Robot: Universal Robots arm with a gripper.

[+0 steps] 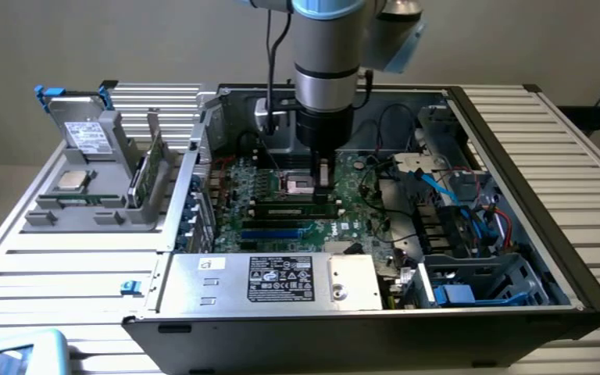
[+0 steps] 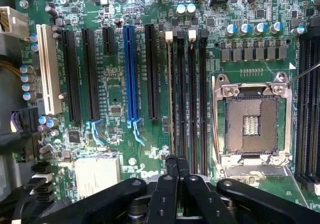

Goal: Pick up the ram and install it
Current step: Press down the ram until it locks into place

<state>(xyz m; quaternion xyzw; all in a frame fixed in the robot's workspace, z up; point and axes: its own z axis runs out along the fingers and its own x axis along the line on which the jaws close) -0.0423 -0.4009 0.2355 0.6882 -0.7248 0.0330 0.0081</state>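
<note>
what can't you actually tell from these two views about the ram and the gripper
- Exterior view: the gripper hides small parts of the slots below it.
- Wrist view: the shut gripper sits over a ram in its slot; whether it is fully seated is unclear.
- Exterior view: print on the parts in the grey holder is too small to read.

arm: upper part cut off by the exterior view's top edge.
gripper: base cut off by the wrist picture's edge.
ram: seated in slot; detail too small to tell.
label: print too small to read.
teach pendant: cut off at corner.
</note>
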